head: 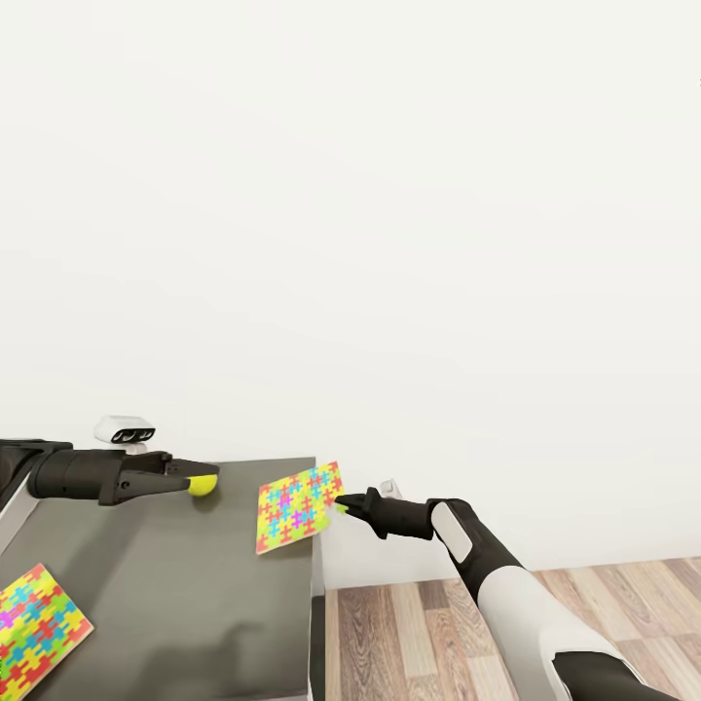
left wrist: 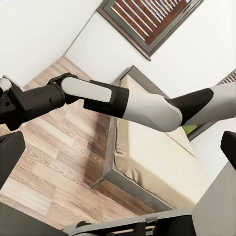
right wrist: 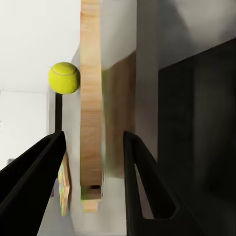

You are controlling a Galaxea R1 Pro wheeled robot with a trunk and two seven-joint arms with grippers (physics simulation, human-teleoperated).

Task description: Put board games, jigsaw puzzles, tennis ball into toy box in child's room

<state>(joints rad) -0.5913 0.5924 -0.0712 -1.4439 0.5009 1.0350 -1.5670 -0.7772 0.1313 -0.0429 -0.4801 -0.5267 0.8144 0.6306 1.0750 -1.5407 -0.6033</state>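
My left gripper is open and empty near the tennis ball, which sits just beyond its fingertips on the far part of the grey table. My right gripper grasps a jigsaw puzzle by its edge; the sheet is tilted up, off the table's far right corner. In the right wrist view the puzzle stands edge-on between my two black fingers, showing its wooden-looking side, though the exact contact point is hard to make out there. The ball shows beyond those fingers, past the sheet's edge. A second jigsaw puzzle lies flat on the table's near left, well below my left gripper. In the left wrist view my right forearm crosses in front of the bed, which stands on the wood-plank floor.
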